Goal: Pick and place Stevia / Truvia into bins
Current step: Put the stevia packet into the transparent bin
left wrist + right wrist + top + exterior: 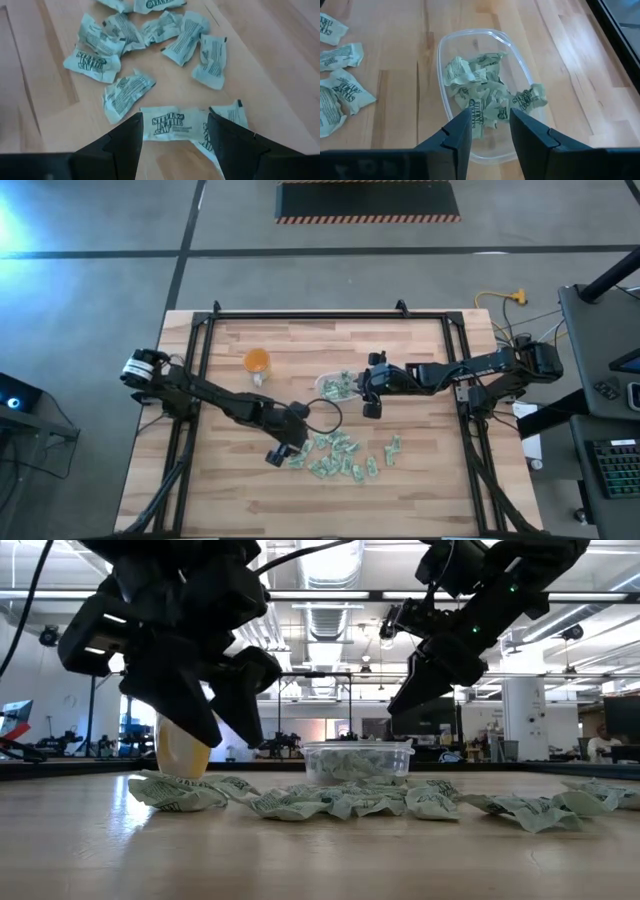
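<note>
Several green-and-white Stevia packets (340, 455) lie flat and crumpled in a loose pile on the wooden table. The clear tub (335, 386) stands farther back with several packets (485, 97) inside. My left gripper (175, 131) is open just above the pile's near-left end. Its fingers stand on either side of one packet (172, 125) without touching it. My right gripper (490, 127) is open and empty. It hangs above the tub's right part (405, 700), pointing down into it.
An orange round object (257, 362) stands on the table left of the tub, behind the left arm. Black frame rails (200, 350) run along the table's left, right and far sides. Bare wood lies in front of the pile, toward the near edge.
</note>
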